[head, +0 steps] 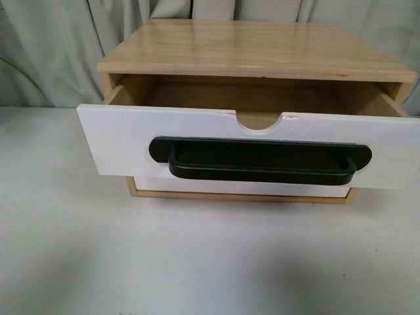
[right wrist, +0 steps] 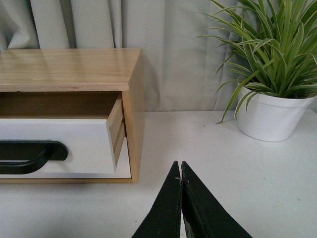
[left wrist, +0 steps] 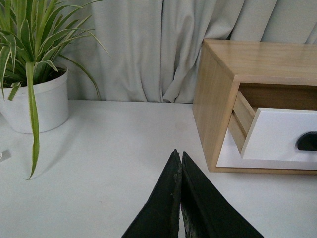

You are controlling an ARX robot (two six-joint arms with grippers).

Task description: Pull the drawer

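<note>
The drawer stands pulled out of a light wood cabinet in the front view, its white front tilted a little. A long black bar handle runs across it under a half-round notch. Light wood sides show behind the front. Neither arm appears in the front view. My left gripper is shut and empty over the table, to the left of the cabinet, apart from the drawer. My right gripper is shut and empty, to the right of the cabinet and drawer.
A plain white drawer front without a handle sits below the pulled one. A potted spider plant in a white pot stands left of the cabinet, another plant pot to the right. A grey curtain hangs behind. The white table lies in front.
</note>
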